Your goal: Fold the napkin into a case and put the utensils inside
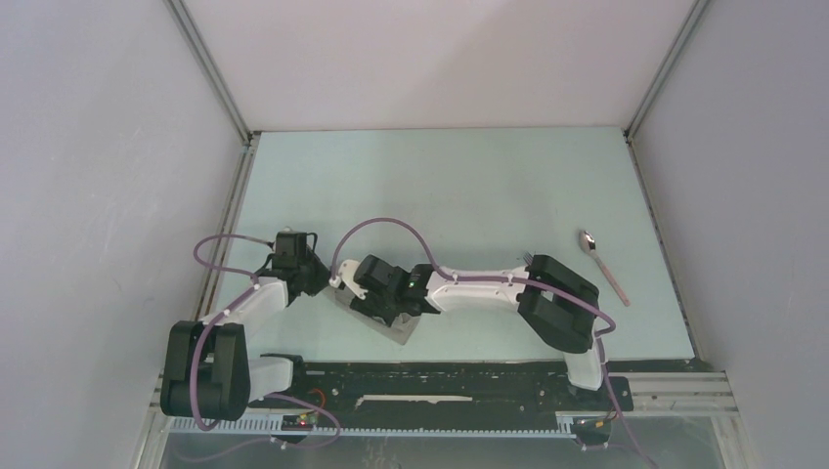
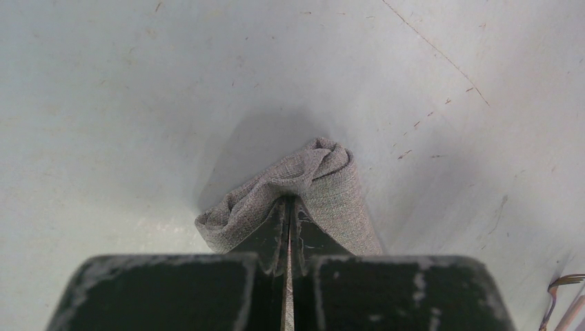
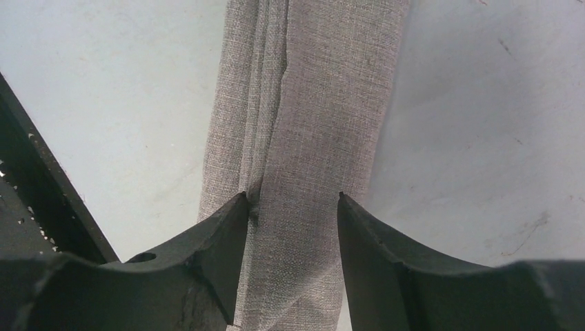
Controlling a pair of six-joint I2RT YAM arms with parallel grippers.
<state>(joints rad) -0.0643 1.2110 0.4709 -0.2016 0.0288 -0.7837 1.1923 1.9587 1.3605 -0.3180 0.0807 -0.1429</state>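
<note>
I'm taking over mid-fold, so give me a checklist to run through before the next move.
1. Left claw shut on the soft grey-beige cloth napkin: ok.
2. Right claw open, straddling the napkin: ok.
3. Napkin folded to a narrow strip: ok.
4. Thin metal spoon with pinkish handle lying apart from both arms: ok.
5. Thin metal fork reachable: cannot tell, only its tines show.

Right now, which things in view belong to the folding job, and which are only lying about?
Job:
- folded grey-beige cloth napkin

Only lying about:
- thin metal spoon with pinkish handle
- thin metal fork

Not the job, only fixtures:
- purple cables
- pale table
</note>
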